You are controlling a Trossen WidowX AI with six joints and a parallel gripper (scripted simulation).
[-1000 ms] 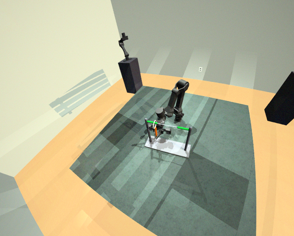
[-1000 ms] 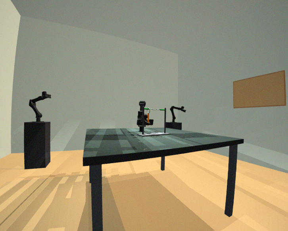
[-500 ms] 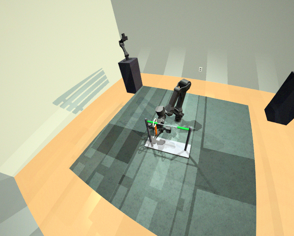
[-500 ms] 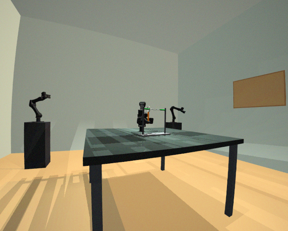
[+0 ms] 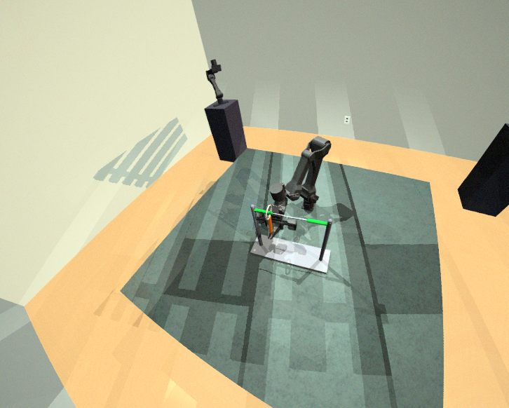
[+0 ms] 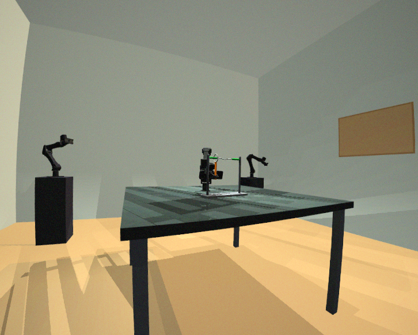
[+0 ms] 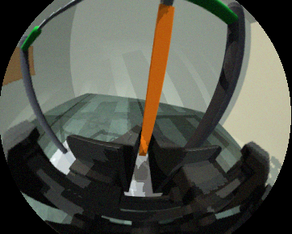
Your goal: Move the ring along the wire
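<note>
No box/tray etc. in view; nearest thing to a holder is the flat pale base plate w/ two dark, round, slim posts upright on it: one post at the ring's end, the other post at the far end. Plate lies flat on the table, dark green top w/ mottled look, black edge, straight squared legs.

Wire runs post to post: thin grey part in the middle, thicker smooth green part next to the near post, another green part at the other.

Ring, thin pale loop, is around the wire by the first post; orange handle, long, straight, flat-sided, hangs below. Gripper, black & angular, is pinching handle's lower end.
</note>
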